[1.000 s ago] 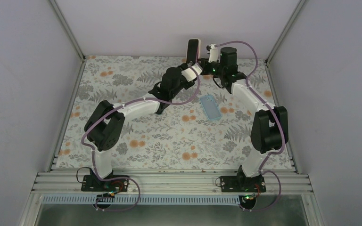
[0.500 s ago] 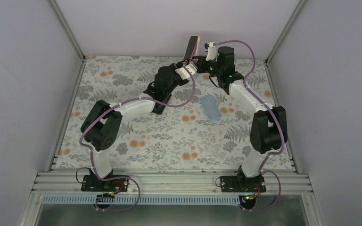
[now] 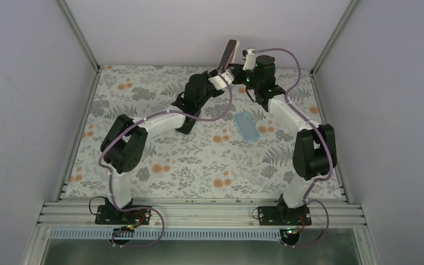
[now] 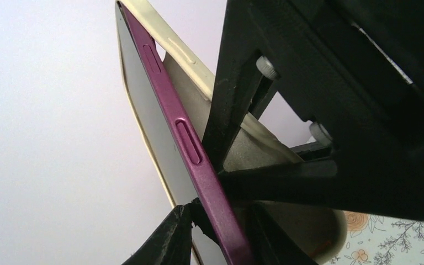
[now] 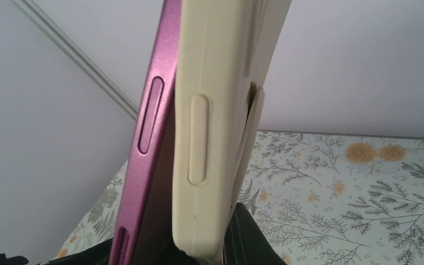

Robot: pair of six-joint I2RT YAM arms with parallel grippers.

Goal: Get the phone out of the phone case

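Observation:
A purple phone (image 4: 190, 146) sits partly out of a cream case (image 4: 183, 59), held up in the air at the back of the table (image 3: 229, 51). My left gripper (image 4: 221, 238) is closing on the phone's lower edge. My right gripper (image 5: 210, 249) is shut on the cream case (image 5: 215, 110), and its black finger (image 5: 254, 237) lies against the case's back. In the right wrist view the phone (image 5: 149, 138) stands apart from the case along its long side. In the top view the left gripper (image 3: 221, 73) and the right gripper (image 3: 236, 70) meet under the phone.
A light blue flat phone-shaped thing (image 3: 247, 126) lies on the floral tablecloth (image 3: 160, 149) right of centre. The back wall stands just behind the held phone. Metal frame posts run up the back corners.
The held phone and case have tilted, with the top leaning to the right, and risen slightly. The left arm's wrist has shifted left and back. The blue thing has not moved.

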